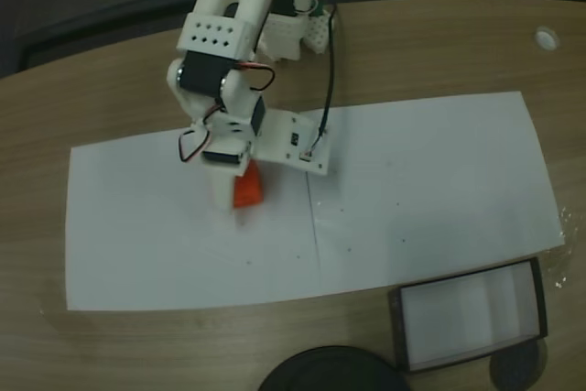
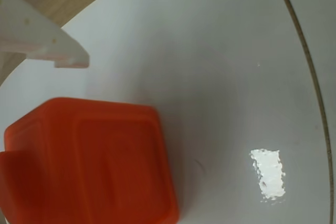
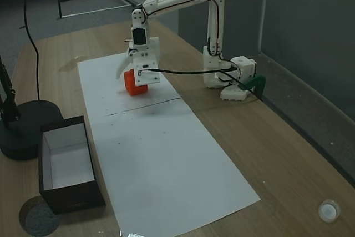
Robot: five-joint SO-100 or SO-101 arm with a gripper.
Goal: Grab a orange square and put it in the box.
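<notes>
Orange square (image 2: 89, 163) on white paper (image 2: 220, 77)

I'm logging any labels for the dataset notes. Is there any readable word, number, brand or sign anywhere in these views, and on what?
None can be read.
Orange square: plain moulded faces, no lettering.
Box: black rim, white inside, no print.
White paper sheet: a thin pencil line and small specks, no writing.
Arm and gripper: no marking sharp enough to read.
</notes>
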